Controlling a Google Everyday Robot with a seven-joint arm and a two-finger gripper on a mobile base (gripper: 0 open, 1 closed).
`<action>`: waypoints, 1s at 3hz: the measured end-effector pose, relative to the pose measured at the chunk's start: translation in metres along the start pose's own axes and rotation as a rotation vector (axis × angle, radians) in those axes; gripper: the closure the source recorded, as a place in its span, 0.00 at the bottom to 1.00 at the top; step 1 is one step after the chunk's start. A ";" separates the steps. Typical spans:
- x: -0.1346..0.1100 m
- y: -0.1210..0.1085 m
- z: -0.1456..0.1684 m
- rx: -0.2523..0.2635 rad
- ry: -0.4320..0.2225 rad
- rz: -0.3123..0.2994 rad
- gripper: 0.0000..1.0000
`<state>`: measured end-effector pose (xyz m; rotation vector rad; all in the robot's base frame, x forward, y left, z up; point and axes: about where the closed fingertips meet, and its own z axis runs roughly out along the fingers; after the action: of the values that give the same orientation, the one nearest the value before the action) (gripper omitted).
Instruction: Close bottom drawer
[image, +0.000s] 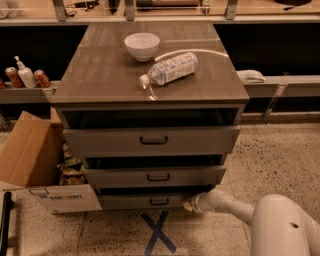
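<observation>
Grey-brown wood-grain bottom drawer (131, 202), slim, black-handled, sits slightly out; gripper (189, 205) at its right end, state unclear.

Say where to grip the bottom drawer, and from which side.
Its black bar handle, mid-panel, from straight in front: the bar lies horizontal on the bottom drawer face, the only raised part. The gripper sits at the panel's right end.

So the bulky white rounded robot arm (235, 207) comes in from the bottom right corner, stretched low and almost level toward the left. Its pale end effector (189, 205) sits at the tip, probably angled steeply downward.
</observation>
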<state>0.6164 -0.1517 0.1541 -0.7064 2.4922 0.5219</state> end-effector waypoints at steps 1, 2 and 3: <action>-0.014 -0.008 0.007 -0.001 -0.014 0.001 1.00; -0.013 -0.008 0.006 -0.001 -0.014 0.001 1.00; -0.013 -0.008 0.006 -0.001 -0.014 0.001 1.00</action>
<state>0.6326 -0.1506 0.1546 -0.6993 2.4794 0.5265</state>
